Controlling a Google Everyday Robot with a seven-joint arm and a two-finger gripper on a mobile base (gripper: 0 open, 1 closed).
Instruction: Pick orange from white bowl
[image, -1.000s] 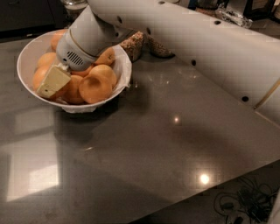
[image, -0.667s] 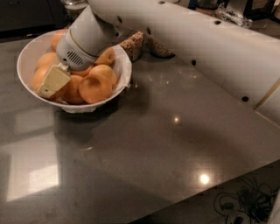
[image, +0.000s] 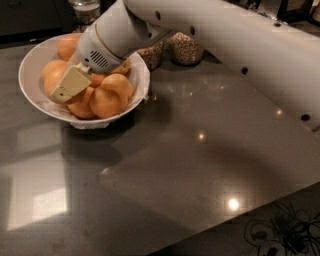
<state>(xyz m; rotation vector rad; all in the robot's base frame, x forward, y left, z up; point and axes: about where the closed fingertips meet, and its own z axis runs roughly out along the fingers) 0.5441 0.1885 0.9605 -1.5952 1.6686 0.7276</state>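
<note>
My claw (image: 70, 84) is starting to rise from inside the white bowl (image: 31, 75), with the oranges (image: 107, 97) crowding beneath and beside it. I cannot tell whether it is gripping one.

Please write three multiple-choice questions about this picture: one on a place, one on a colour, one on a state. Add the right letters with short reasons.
1. Where is the tool?
A. on the floor
B. in the white bowl, among the oranges
C. out of view
2. What colour is the counter?
A. dark grey
B. red
C. white
3. How is the white bowl?
A. overturned
B. empty
C. upright, holding several oranges
Answers: B, its tip lies among the fruit; A, the glossy top is dark grey; C, it stands level and full.
</note>
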